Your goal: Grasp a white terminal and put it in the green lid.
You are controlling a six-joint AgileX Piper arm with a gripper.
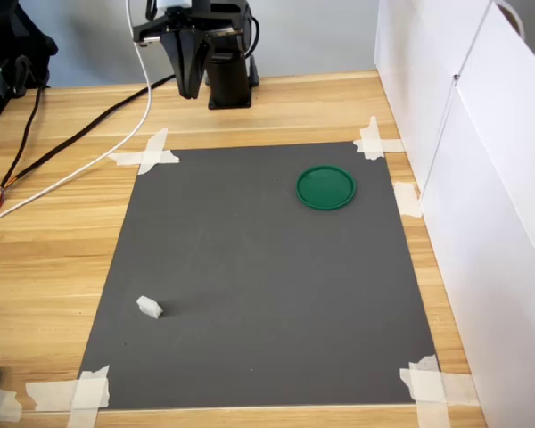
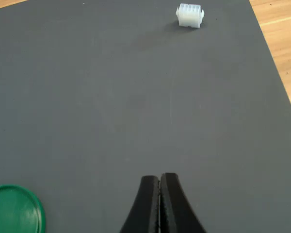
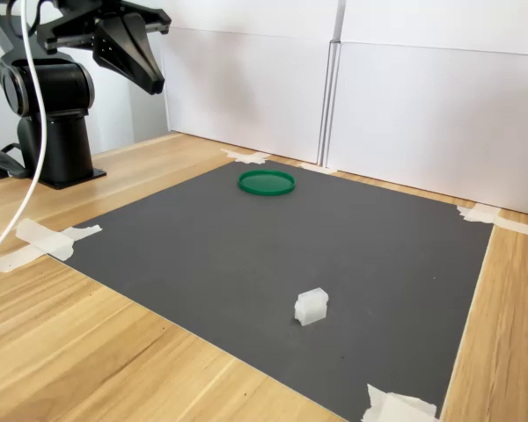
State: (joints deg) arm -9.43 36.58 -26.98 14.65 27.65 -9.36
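Lying flat on the wooden table (image 1: 62, 259), a dark grey mat (image 1: 267, 285) is fixed at its corners by white tape strips (image 1: 147, 153), four corners taped in the first exterior view. One white terminal (image 1: 149, 308) sits on the mat toward 7 o'clock in the first exterior view, and one green lid (image 1: 325, 187) rests toward 1 o'clock, well apart from it; bare mat lies between them. The lid holds nothing. One gripper (image 2: 160, 206) hangs above the table at the mat's 11 o'clock edge in the first exterior view, its jaws pressed together with nothing between them in the wrist view. A black and a white cable (image 1: 89, 143) trail across the table at 10 o'clock. White panels (image 1: 481, 178) wall the table along 3 o'clock, clear of the mat.
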